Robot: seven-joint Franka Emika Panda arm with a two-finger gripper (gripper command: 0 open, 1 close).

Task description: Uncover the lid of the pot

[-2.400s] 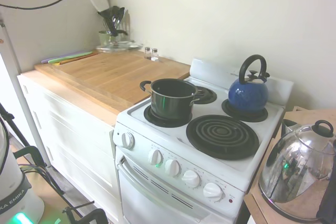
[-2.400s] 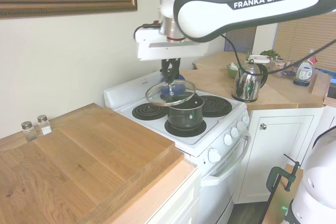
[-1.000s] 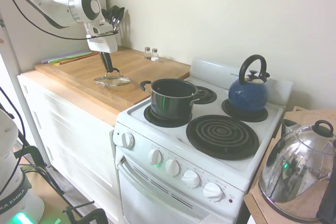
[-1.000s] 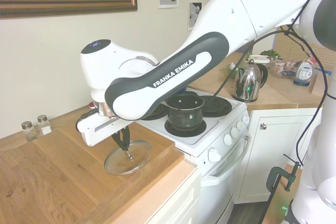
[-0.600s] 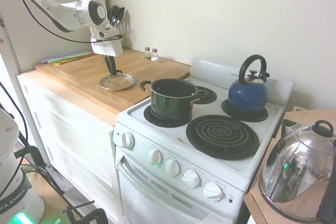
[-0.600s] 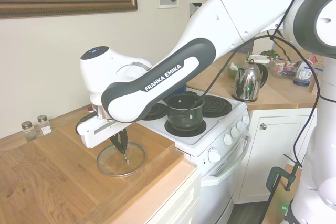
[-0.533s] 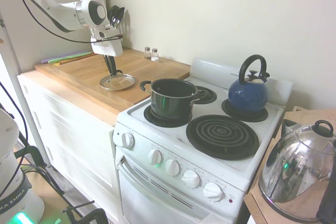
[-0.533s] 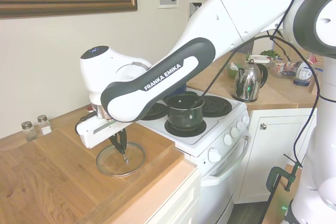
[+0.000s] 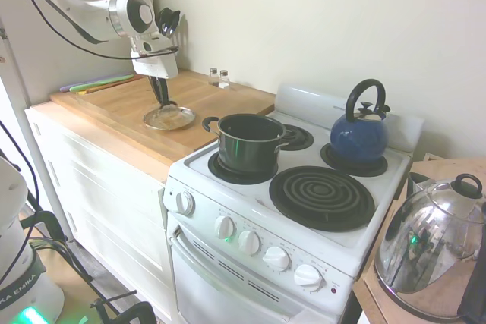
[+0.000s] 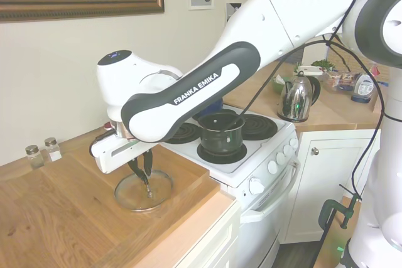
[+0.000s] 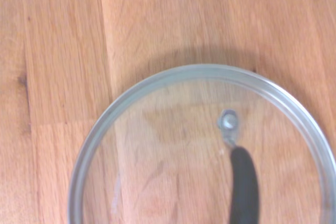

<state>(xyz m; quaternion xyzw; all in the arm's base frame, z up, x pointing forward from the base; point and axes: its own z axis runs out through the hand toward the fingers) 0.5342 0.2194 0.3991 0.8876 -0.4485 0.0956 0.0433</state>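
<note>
The pot [image 9: 249, 142] serves as the landmark: it stands uncovered on the near burner of the white stove [image 9: 304, 221], the one closest to the wooden counter [image 9: 163, 115].

Nearest the second exterior camera, the counter runs beside the stove. On it, just beside the pot on the side away from the blue kettle [image 9: 359, 131], lies the lid [image 10: 143, 190], flat on the wood, its metal rim down and its black handle up. 2.4 seconds ago the lid hung in the air above the counter, off to the side of the pot; a second ago it was tilted low over the counter; half a second ago it already lay flat, and it has not shifted since.

The gripper [image 10: 144, 177] points down over the lid's handle. Its fingers now stand a little apart, and no grip on the handle is visible, whereas half a second ago they sat lower and closer about it. The wrist view shows the lid's rim [image 11: 157, 80] resting on the wood grain.

Farther from the pot, two small shakers [image 10: 42, 153] stand near the wall, and the blue kettle sits on the rear burner beyond the pot.
</note>
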